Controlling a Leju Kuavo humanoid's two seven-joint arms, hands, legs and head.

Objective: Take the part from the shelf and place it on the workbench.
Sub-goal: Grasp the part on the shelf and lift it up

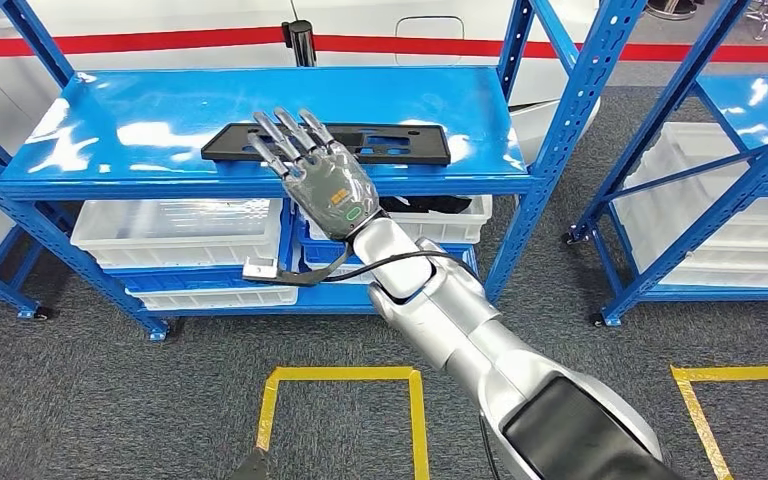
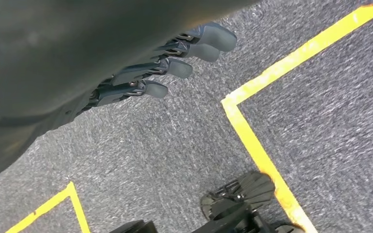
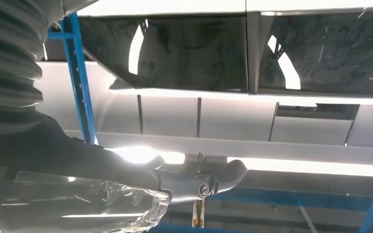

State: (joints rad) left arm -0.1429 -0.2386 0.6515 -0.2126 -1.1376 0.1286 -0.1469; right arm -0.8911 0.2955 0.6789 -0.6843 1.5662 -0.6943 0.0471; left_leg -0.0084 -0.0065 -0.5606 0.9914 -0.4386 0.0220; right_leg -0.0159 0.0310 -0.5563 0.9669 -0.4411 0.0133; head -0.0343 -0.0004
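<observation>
Part: black plastic, a long flat panel with slots cut through it, lying flat on the top shelf board of the blue steel rack, nearer the board's front edge than its back edge and toward its right half.
Right hand: the right hand is raised at the front edge of the shelf board, back of the hand toward the head camera, fingers straight and spread; their tips overlap the left part of the panel in the head view, but whether they touch it cannot be told. It grasps nothing.
Right arm: silver, reaching up from the lower right of the head view, with a black cable looping out at the wrist.
Left hand: the left hand hangs over the carpet in the left wrist view, dark fingers side by side and nearly straight, with nothing in them.
Lower shelves: white plastic bins sit under the top board, and more white bins fill a second blue rack at the right.
Floor: grey carpet marked with yellow tape in rectangles in front of the racks.
Background: a white vehicle body, with a red barrier belt running behind the rack.
</observation>
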